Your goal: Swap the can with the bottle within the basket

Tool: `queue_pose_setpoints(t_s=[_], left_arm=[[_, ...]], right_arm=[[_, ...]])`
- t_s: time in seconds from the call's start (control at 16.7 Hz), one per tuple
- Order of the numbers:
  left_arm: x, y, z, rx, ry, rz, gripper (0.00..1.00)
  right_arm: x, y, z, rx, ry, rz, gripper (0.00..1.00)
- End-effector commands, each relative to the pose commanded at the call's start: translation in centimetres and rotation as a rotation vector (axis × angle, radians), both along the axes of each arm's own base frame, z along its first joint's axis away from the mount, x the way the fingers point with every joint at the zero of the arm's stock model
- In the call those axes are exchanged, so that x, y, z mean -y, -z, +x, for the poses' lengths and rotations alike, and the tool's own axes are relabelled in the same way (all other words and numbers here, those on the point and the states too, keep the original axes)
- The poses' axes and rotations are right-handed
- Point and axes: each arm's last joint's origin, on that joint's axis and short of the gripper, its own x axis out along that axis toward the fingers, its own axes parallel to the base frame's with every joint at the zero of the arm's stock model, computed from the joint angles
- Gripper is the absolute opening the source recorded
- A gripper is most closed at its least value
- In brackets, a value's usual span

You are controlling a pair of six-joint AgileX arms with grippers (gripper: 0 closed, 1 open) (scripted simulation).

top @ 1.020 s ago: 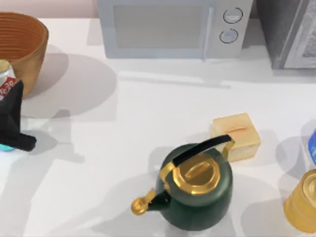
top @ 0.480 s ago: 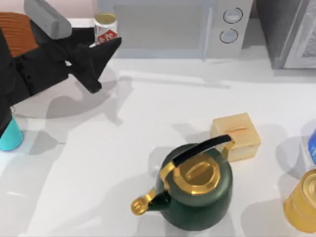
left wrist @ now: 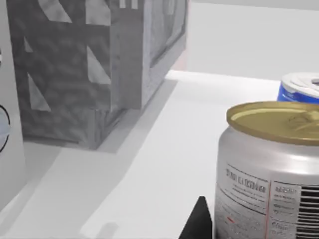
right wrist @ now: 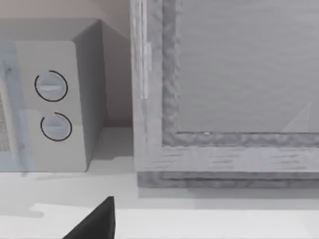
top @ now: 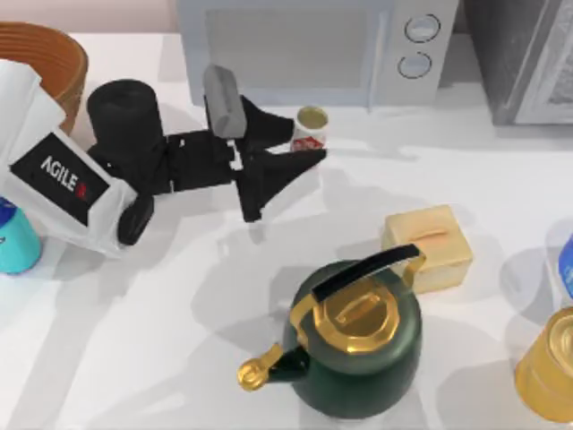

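From above, my left arm reaches across the table from the left, and the left gripper (top: pixel 300 148) pinches the can (top: pixel 310 128), a small slim cylinder with a gold top and a white-and-red label, just in front of the microwave (top: pixel 313 49). The basket (top: pixel 54 63), brown woven wicker, sits at the far left corner, well apart from the can. The bottle (top: pixel 13 237), teal with a blue top, stands on the table at the left edge, outside the basket and partly behind the arm's white housing. Nearer the front stands a dark green kettle (top: pixel 354 345) with a gold lid, with a pale yellow block (top: pixel 428 246) just beside its handle; a gold-yellow canister (top: pixel 548 365) and a blue-topped container (top: pixel 565 264) lie at the right edge. In the left wrist view the can (left wrist: pixel 271 169) looms close, silver-sided with a gold top and printed label, one dark fingertip (left wrist: pixel 199 221) against its side, a blue-and-white lid (left wrist: pixel 301 87) behind it and a grey cabinet (left wrist: pixel 94 64) beyond. The right wrist view looks at the microwave's two dials (right wrist: pixel 52 107) and the grey cabinet (right wrist: pixel 229 89); a dark finger (right wrist: pixel 97 221) shows, and I cannot tell how the right gripper's fingers stand.
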Motion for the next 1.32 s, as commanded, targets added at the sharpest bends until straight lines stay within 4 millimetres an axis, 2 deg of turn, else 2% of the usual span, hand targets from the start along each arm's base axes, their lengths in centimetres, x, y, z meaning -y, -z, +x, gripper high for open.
queue_pose_setpoints(t_s=[0.18, 0.36, 0.72, 1.32], left_arm=[[1.7, 4.3, 0.6, 0.022, 0.121, -0.004, 0.00], [2.6, 6.9, 0.6, 0.038, 0.191, -0.006, 0.00], [2.8, 7.3, 0.6, 0.041, 0.203, -0.007, 0.00], [2.8, 7.3, 0.6, 0.041, 0.203, -0.007, 0.75]], right_arm=[[0.0, 0.0, 0.0, 0.000, 0.000, 0.000, 1.00], [0.0, 0.0, 0.0, 0.000, 0.000, 0.000, 1.00], [0.0, 0.0, 0.0, 0.000, 0.000, 0.000, 1.00], [0.0, 0.0, 0.0, 0.000, 0.000, 0.000, 1.00]])
